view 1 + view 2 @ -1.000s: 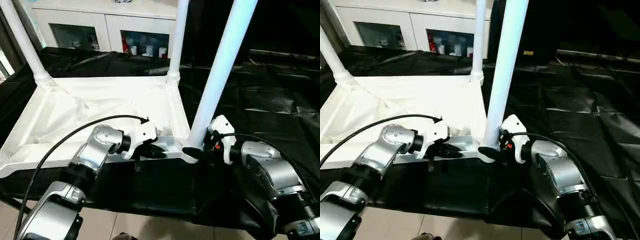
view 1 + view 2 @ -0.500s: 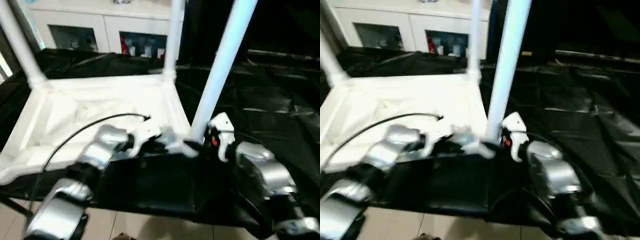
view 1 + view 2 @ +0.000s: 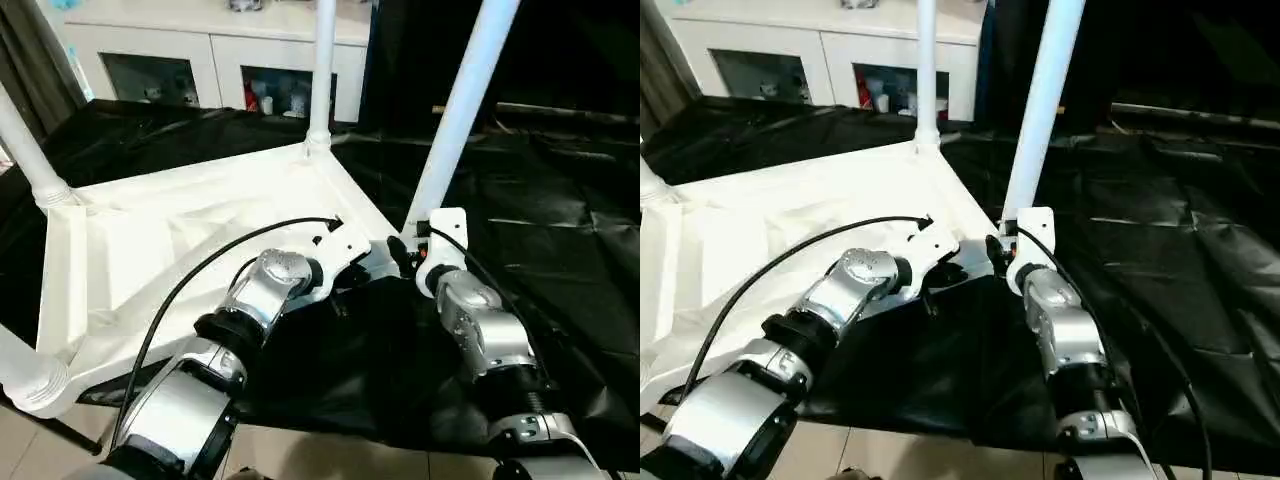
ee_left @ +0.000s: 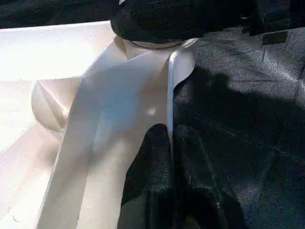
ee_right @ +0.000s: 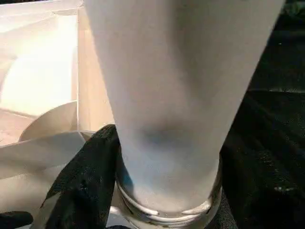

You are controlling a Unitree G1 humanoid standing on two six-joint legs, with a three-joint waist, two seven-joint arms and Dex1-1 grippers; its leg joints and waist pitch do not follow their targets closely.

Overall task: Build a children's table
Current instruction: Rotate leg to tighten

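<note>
The white plastic rectangular tabletop point(image 3: 180, 240) lies upside down, ribbed underside up, on the worktop covered with black sheeting point(image 3: 560, 200), and long white tubular legs stand upright in its round corner sockets, among them the near leg point(image 3: 455, 110). The left pincer point(image 4: 170, 143) is clenched on the thin rim of the tabletop close to this corner, and the right pincer point(image 3: 405, 255) grasps the near leg at its base, just above the socket. I can read no brand, label or writing on any part.
</note>
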